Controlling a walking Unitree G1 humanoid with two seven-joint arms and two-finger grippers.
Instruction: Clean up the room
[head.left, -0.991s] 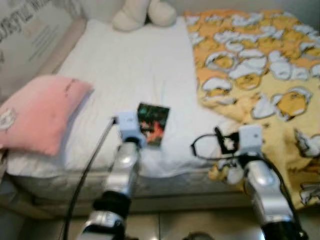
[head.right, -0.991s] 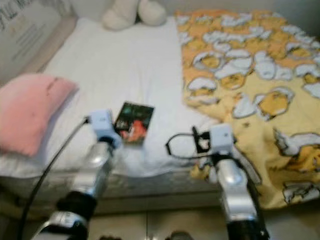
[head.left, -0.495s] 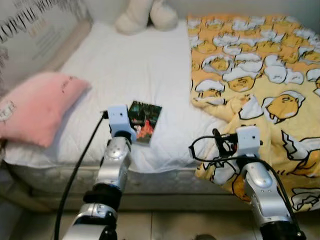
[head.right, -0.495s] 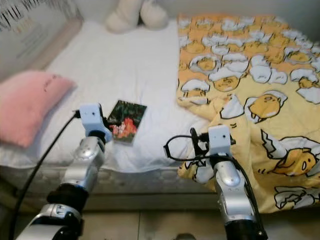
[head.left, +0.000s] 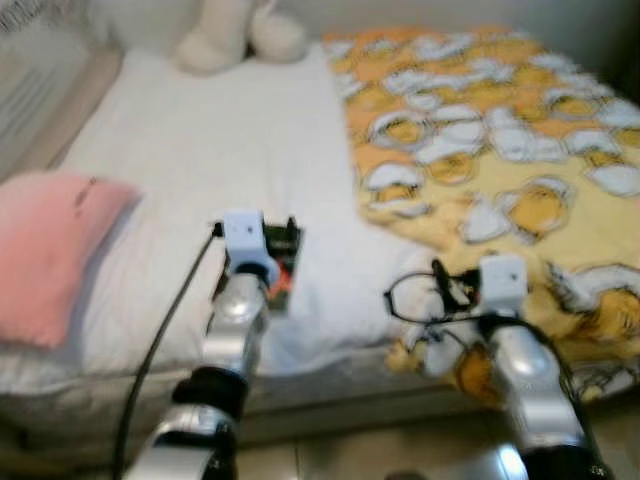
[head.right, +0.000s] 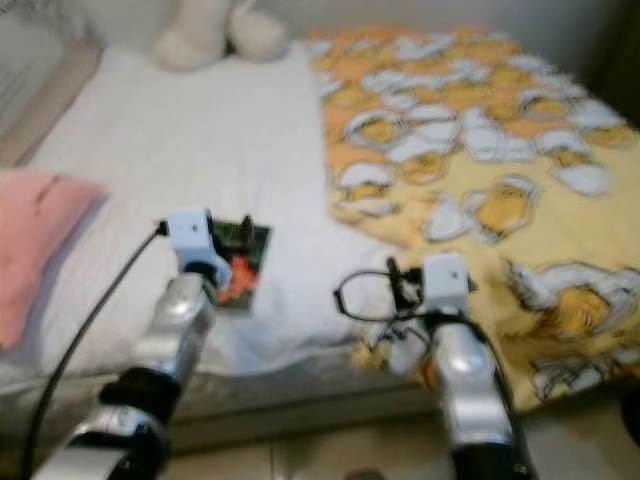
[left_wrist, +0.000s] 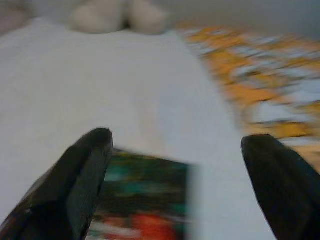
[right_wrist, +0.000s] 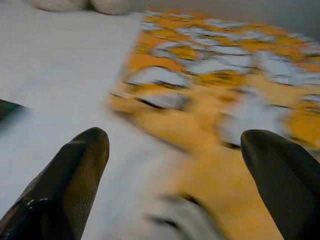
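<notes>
The left tool (left_wrist: 175, 185) hovers with fingers spread wide over a dark picture card (left_wrist: 142, 200), perhaps a thin book, lying flat on the white bed (head.left: 200, 160). It looks light and stiff; grip it by an edge. The right tool (right_wrist: 175, 185), also open, faces the yellow blanket (head.left: 480, 150).

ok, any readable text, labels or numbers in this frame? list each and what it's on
None readable.
Dark green card with a red picture, lying flat on the white bed sheet by the left gripper: print blurred, no words to make out.
Yellow-orange cartoon-pattern blanket: pictures only, no lettering.
Pink pillow: small dark mark, too blurred to read.
</notes>
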